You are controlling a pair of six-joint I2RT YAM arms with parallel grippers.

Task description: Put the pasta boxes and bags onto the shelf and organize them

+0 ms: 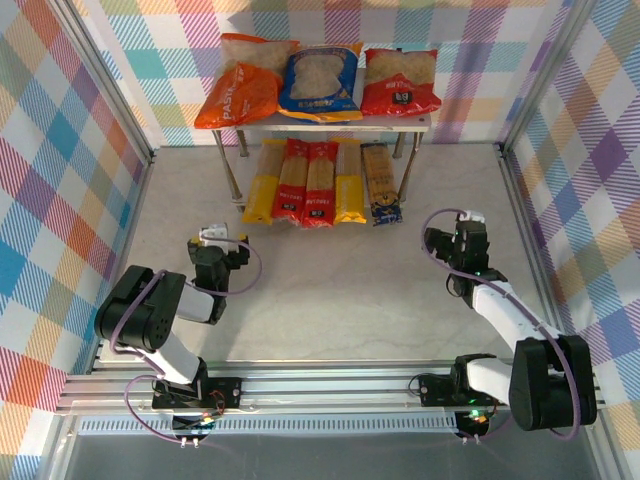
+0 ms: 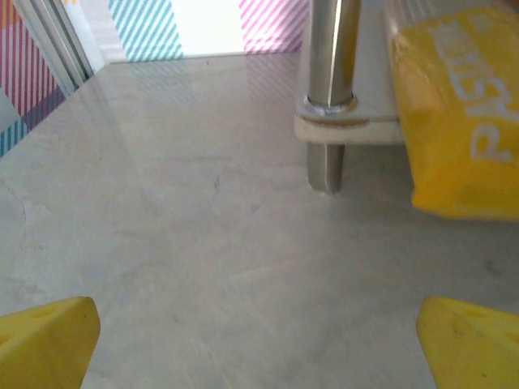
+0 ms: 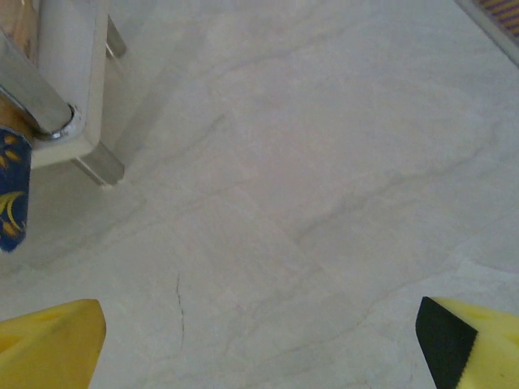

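The shelf (image 1: 340, 125) stands at the back centre. On its top board lie three bags: orange (image 1: 240, 95), blue (image 1: 320, 85) and red (image 1: 400, 82). Several long pasta boxes lie side by side on the lower board: yellow (image 1: 262, 185), two red (image 1: 306, 185), yellow (image 1: 348, 185) and a dark one (image 1: 380, 185). My left gripper (image 1: 222, 238) is open over bare table, in front of the shelf's left end. The left wrist view has a yellow box (image 2: 454, 121) ahead on the right. My right gripper (image 1: 455, 222) is open and holds nothing. The dark box's corner (image 3: 12, 194) sits at its far left.
A metal shelf leg (image 2: 328, 57) rises close ahead of the left gripper (image 2: 259, 348), and another leg (image 3: 32, 97) stands left of the right gripper (image 3: 263, 348). Checkered walls enclose the table on three sides. Pale marble table (image 1: 330, 290) lies between the arms.
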